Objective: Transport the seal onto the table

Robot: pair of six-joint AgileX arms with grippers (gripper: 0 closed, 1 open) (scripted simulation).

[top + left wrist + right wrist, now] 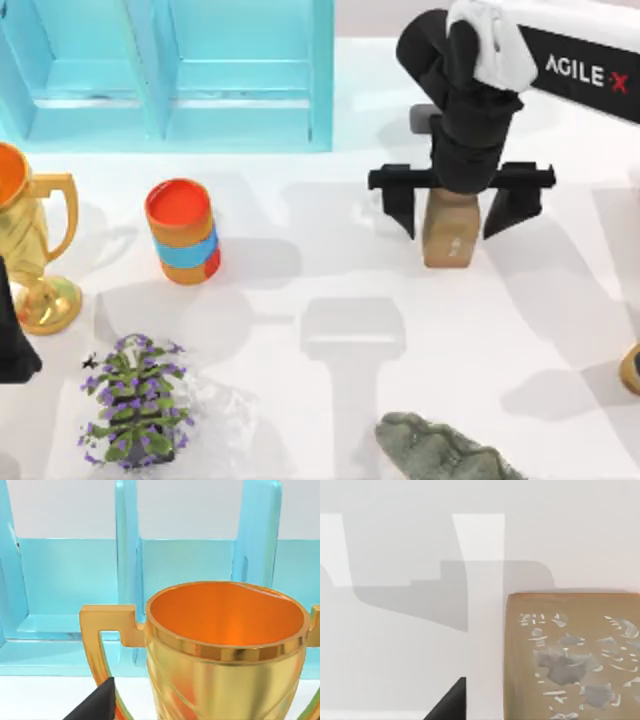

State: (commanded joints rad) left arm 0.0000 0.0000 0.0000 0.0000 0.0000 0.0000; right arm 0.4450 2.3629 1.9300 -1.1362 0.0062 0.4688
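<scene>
The seal (449,238), a small tan-brown block, is at the right of the white table (290,400), below my right wrist. My right gripper (452,222) is open: its two black fingers (400,205) stand wide on either side of the seal, with a gap on each side. In the right wrist view the seal's (570,655) top face with its pale marks is close up against the white table (395,645). I cannot tell whether the seal rests on the surface. My left gripper (14,345) is parked at the left edge beside the gold trophy.
A light-blue shelf unit (170,70) stands along the back left. A gold trophy (35,240), an orange-and-blue cup (182,232) and a purple-flowered plant (135,400) stand on the left. A grey-green ridged figure (440,450) lies at the front.
</scene>
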